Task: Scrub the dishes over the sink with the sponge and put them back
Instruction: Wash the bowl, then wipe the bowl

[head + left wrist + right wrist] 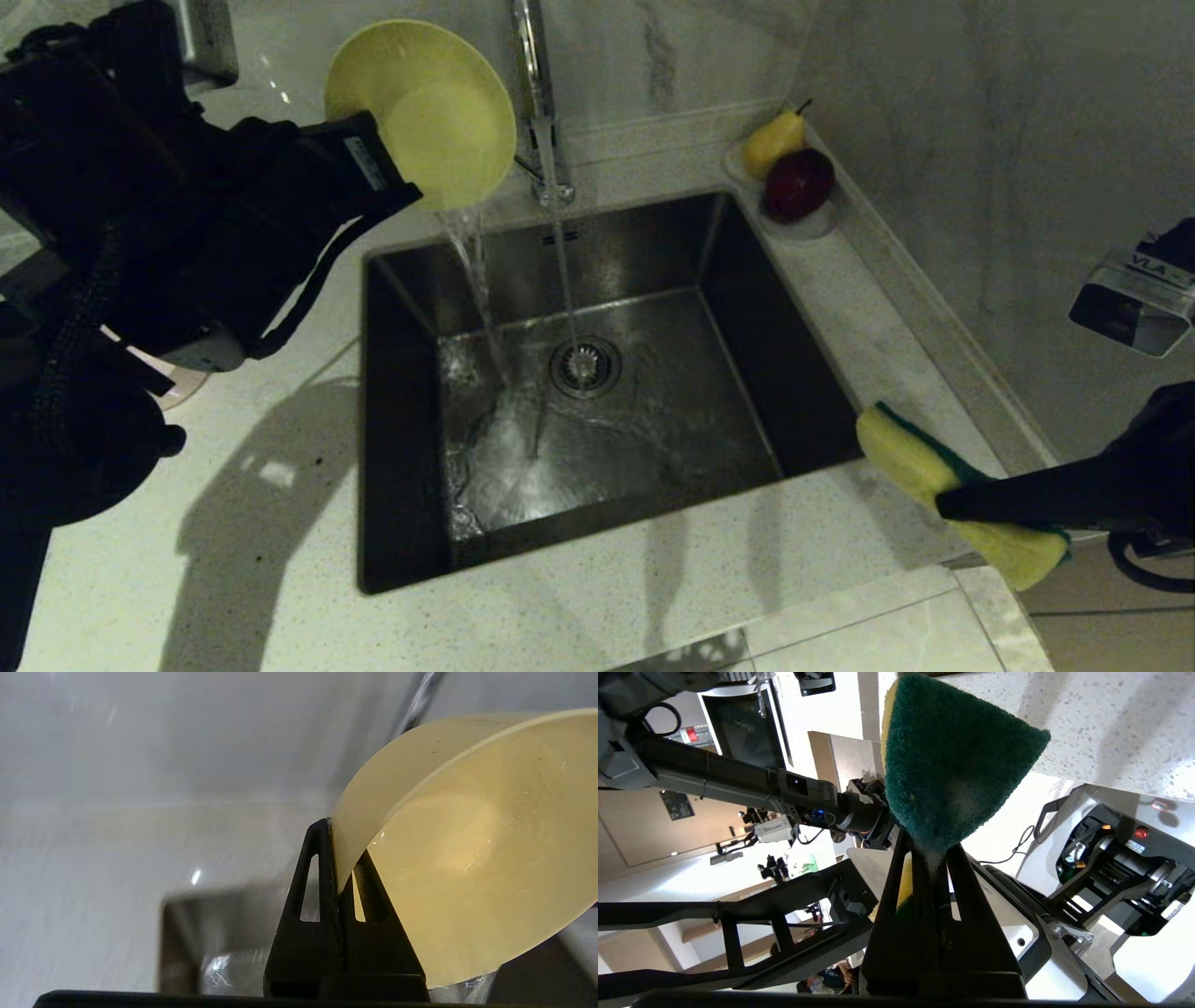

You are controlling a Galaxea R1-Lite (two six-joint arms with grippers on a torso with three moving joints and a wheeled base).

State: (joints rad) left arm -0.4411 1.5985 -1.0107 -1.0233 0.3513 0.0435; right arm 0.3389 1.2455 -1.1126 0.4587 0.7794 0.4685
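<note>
From the head view, the left arm reaches in from the left, raised above the back left corner of the sink [401, 420]. Its left gripper [397, 191] is clamped on the rim of the yellow bowl [425, 112], which is tipped on edge with its opening turned toward the arm. Water spills from the bowl's lower edge into the basin, beside a thin stream running from the faucet [540, 103] onto the drain [584, 366]. The right arm comes in low from the right, over the front right corner of the counter [233, 523]; the right gripper [948, 504] pinches the sponge [910, 453] across its middle, yellow foam up. A small dish with a pear [773, 142] and an apple [799, 183] sits at the back right.

In the left wrist view, the two fingers [303, 933] are pressed together on the bowl's thin rim [467, 858].

In the right wrist view, the fingers [966, 914] squeeze the sponge's [952, 760] green scouring face into a fold.
</note>
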